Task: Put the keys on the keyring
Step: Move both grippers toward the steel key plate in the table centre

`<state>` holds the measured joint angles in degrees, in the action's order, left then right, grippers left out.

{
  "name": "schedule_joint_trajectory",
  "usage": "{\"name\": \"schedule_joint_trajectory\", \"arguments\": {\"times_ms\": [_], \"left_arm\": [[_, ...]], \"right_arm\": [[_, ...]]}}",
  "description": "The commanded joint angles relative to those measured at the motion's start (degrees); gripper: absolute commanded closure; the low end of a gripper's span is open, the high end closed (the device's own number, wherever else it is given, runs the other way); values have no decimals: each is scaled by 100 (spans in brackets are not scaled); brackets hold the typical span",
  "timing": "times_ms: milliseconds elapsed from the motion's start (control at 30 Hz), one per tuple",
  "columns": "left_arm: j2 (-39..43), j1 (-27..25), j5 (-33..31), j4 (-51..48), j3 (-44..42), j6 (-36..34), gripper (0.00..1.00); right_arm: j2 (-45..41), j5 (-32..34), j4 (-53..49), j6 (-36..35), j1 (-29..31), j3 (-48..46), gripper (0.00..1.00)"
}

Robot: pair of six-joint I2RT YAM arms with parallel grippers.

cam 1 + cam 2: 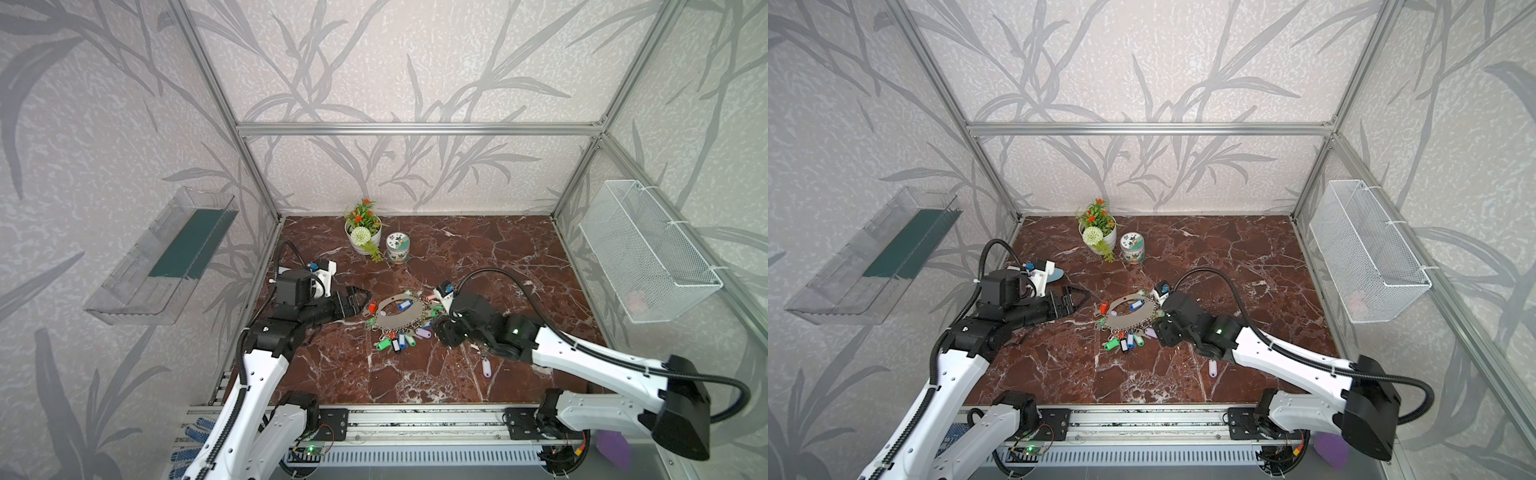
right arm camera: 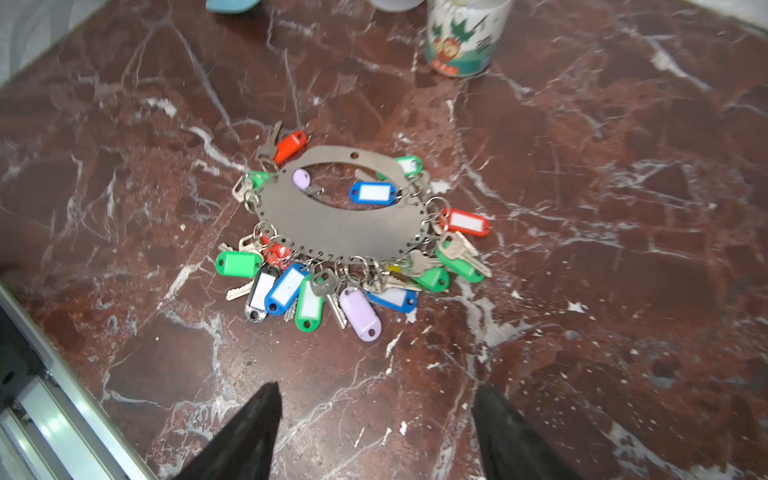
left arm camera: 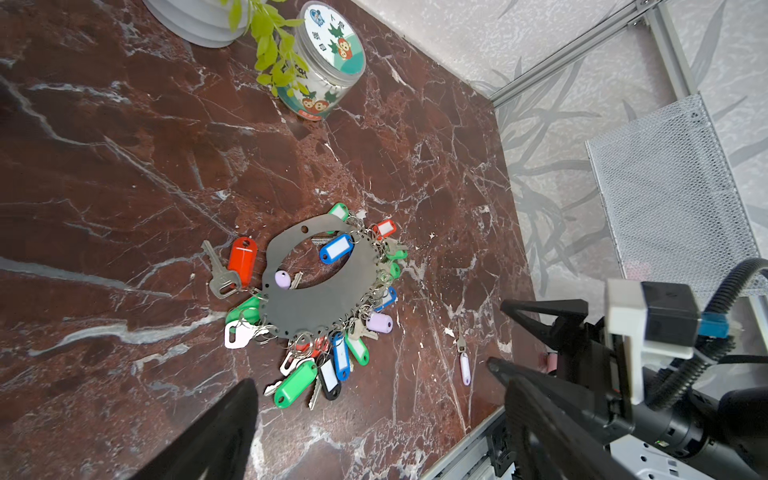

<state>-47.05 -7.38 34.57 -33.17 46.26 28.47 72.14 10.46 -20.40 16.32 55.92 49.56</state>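
A key on its pale tag lies loose on the counter (image 1: 498,257), near-right of the keyring (image 1: 397,322) and apart from it, under the right arm; right pincer (image 2: 374,386) hovers spread and empty, facing the keyring, likely lining up a pick; left pincer (image 1: 366,301), spread too, sits just left of the plate, probably to steady it.

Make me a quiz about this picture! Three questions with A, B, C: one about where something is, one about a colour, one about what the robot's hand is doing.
1. Where is the loose key?
A hooked onto the keyring
B lying on the table, apart from the keyring
C lifted in the air

2. What colour is the white-labelled tag inside the keyring's big hole?
A yellow
B black
C blue

3. How is the right gripper?
A open and empty
B shut on a key
C shut on a tag

Answers: 1 B, it lies alone on the marble. 2 C, its rim is blue. 3 A, its jaws stand apart with nothing between.
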Motion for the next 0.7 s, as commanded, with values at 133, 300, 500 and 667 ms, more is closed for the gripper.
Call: {"name": "schedule_joint_trajectory", "arguments": {"times_ms": [133, 300, 500, 667], "left_arm": [[176, 51, -100, -191, -37, -141, 7], [249, 81, -84, -169, -56, -124, 7], [293, 114, -53, -190, -69, -119, 7], [409, 125, -89, -201, -94, -118, 7]], "right_arm": [[1351, -177, 98, -137, 235, 627, 33], [2195, -364, -135, -102, 235, 1321, 40], [3182, -165, -934, 47, 220, 2212, 47], [3616, -120, -1176, 96, 162, 2580, 55]]}}
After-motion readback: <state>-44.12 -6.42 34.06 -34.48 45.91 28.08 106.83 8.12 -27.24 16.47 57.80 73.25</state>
